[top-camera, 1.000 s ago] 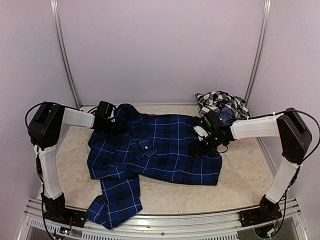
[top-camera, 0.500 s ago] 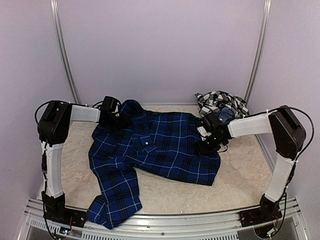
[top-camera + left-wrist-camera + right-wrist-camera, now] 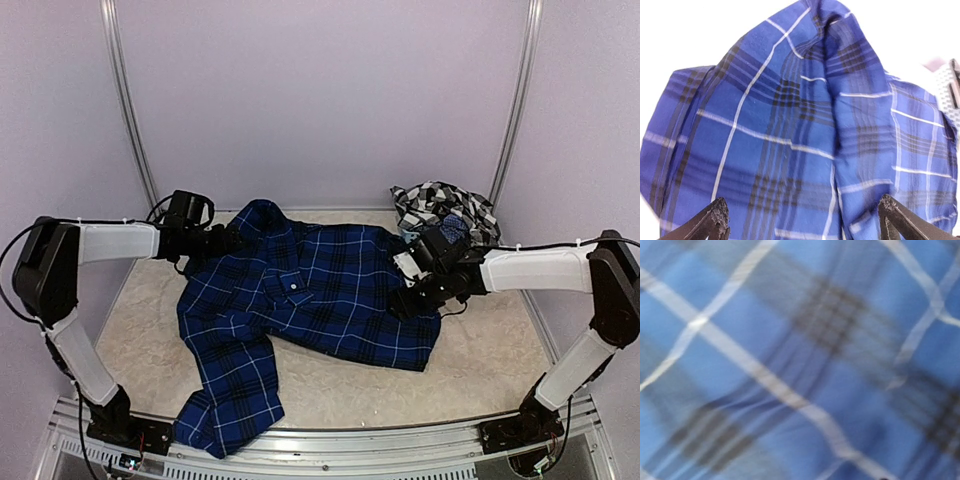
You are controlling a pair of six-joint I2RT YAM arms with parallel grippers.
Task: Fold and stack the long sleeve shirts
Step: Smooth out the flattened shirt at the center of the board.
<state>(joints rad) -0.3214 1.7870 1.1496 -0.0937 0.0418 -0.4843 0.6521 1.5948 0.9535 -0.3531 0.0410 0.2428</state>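
Nearest the arms' bases, 1 sleeve (image 3: 232, 398) of the navy blue plaid shirt (image 3: 330, 300) reaches down to the near edge of the table (image 3: 490, 375) and ends in a rumpled fold there. Beyond it the shirt's body lies spread back-up across the middle of the table, wrinkled rather than flat, with the buttoned cuff of its other, folded-over sleeve showing left of centre and its collar (image 3: 262, 214) pointing toward the far left. The right gripper (image 3: 408, 300) is down on the shirt's right-hand edge, its arm reaching in low from the right. Its wrist camera is filled with blurred blue cloth and shows no fingers, so it cannot be told whether this claw is clenched on the fabric or merely resting against it. Farther back on the left, the left gripper (image 3: 228, 240) sits just beside the shoulder of the shirt near the collar. In its wrist view the 2 fingertips (image 3: 715, 220) stand wide apart with a hump of blue plaid rising beyond them, so this claw is released and grips nothing. In the far right corner, the black-and-white checked shirt (image 3: 440, 200) lies bunched in a heap against the wall, just behind the right gripper's wrist.
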